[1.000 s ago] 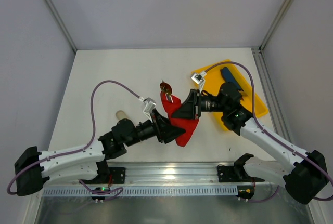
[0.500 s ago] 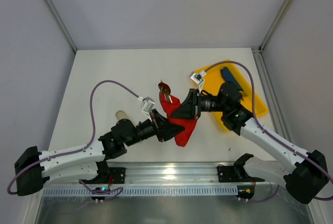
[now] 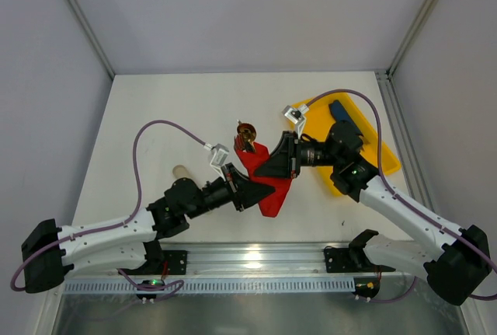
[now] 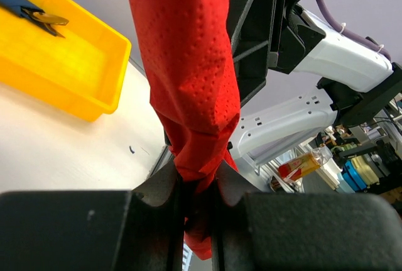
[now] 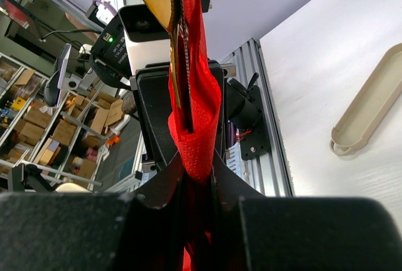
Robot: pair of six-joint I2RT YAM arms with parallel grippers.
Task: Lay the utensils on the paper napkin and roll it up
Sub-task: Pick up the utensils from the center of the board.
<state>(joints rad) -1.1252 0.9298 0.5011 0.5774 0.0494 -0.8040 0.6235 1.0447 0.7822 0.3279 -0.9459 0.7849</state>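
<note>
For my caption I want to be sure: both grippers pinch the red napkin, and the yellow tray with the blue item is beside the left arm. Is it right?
Not quite: the yellow tray with the blue item is beside the right arm, as the top external view shows. The left gripper and right gripper do both pinch the red napkin.

Beyond our left fingers (image 3: 258,192) and right fingers (image 3: 273,165) the surface (image 3: 171,109) lies open; the yellow tray (image 3: 382,153) blocks behind the right, the beige sleeve (image 3: 180,171) behind the left.
</note>
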